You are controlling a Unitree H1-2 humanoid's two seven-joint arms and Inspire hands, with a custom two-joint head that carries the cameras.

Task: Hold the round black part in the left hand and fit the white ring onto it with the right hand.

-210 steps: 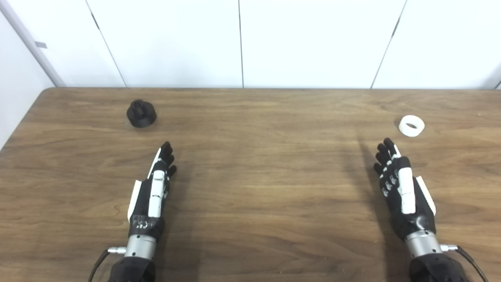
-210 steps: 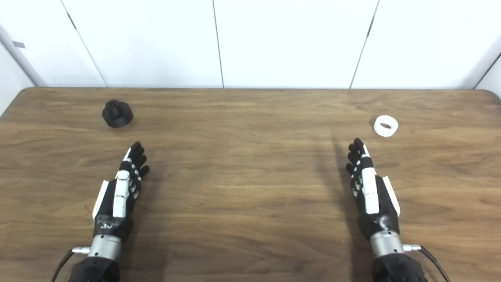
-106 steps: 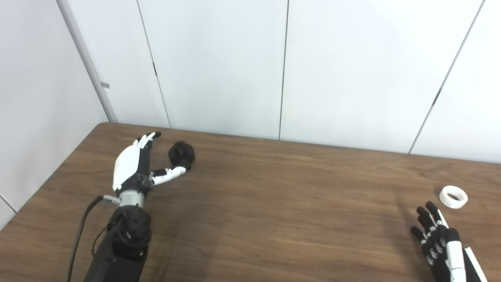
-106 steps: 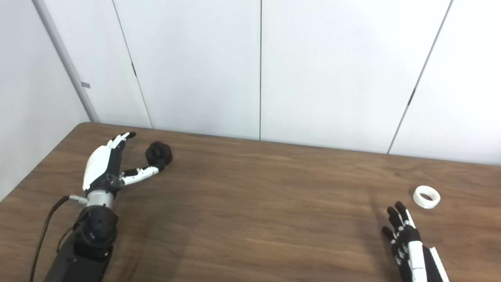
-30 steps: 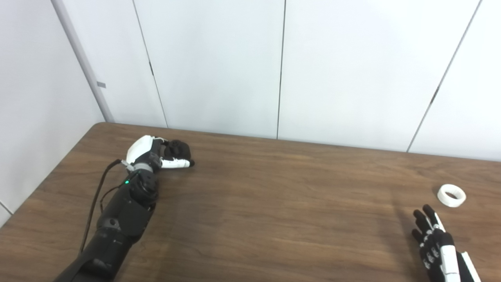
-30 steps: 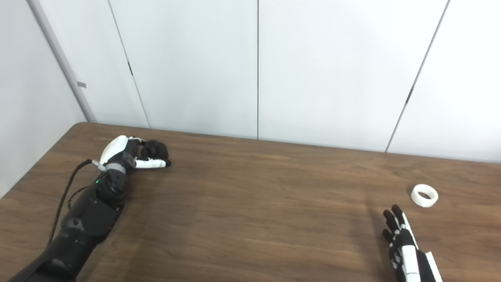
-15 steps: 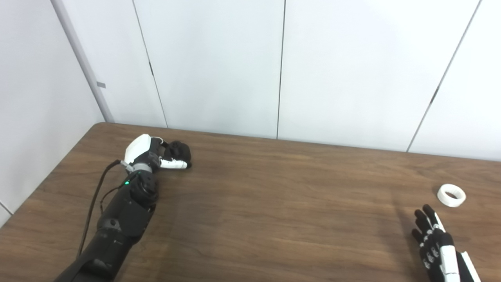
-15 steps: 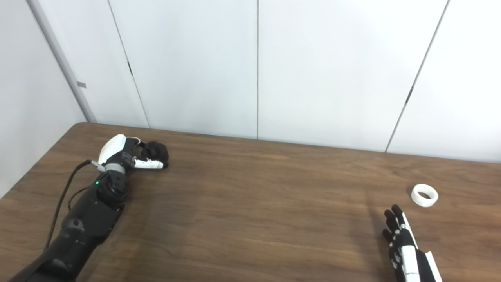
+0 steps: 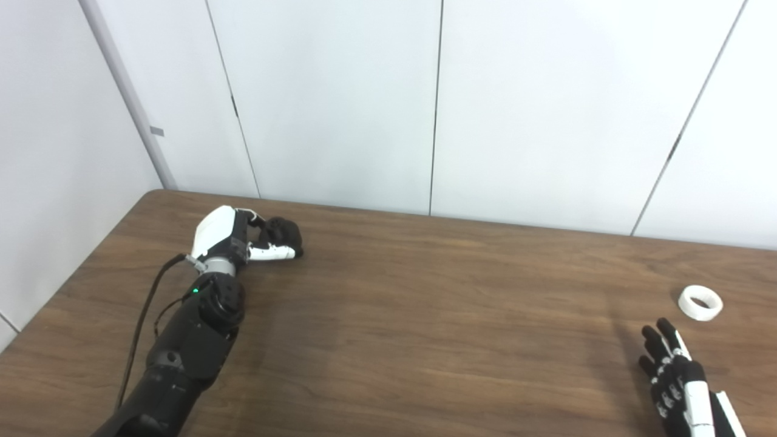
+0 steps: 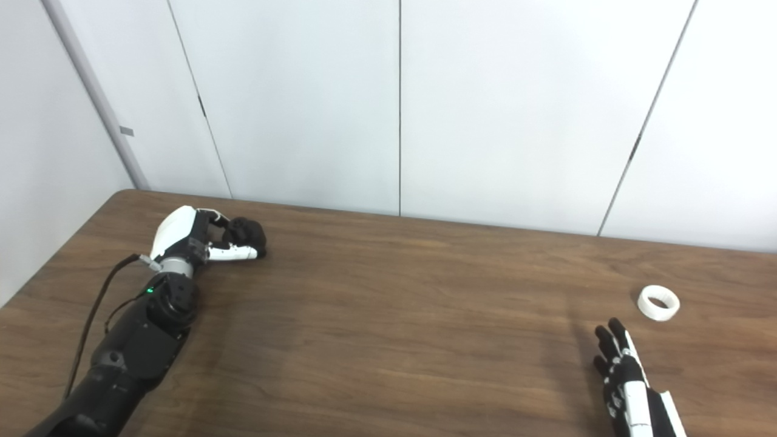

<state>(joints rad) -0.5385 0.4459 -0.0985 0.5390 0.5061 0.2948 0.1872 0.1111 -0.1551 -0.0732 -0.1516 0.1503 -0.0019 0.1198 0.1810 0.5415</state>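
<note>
Now the left hand [image 9: 234,240] is seen far out at the rear left corner of the wooden table [image 9: 425,315], its fingers [image 9: 252,220] curled over the top of the round black part [image 9: 282,230] and its thumb [image 9: 273,253] laid along the part's near side. The part is pinched between the two, with its right half left showing beyond the fingertips. Whether the part is resting on the table or has been raised just clear of it cannot be told from either eye view. The white back of the hand is turned up and to the left, and the dark forearm is stretched back toward the bottom left edge, a cable looped beside it.

Over on the right, the white ring [image 10: 658,303] is lying flat on the table, hole upward, well apart from the black part and untouched. The right hand [image 10: 628,382] is held low at the bottom right edge, partly cut off by the frame. Its fingers [image 10: 610,346] are stretched out straight and close side by side, nothing gripped in them, the tips pointed away from the robot and just short of the ring, which lies a little beyond and to their right. A clear strip of table is seen between the fingertips and the ring.
</note>
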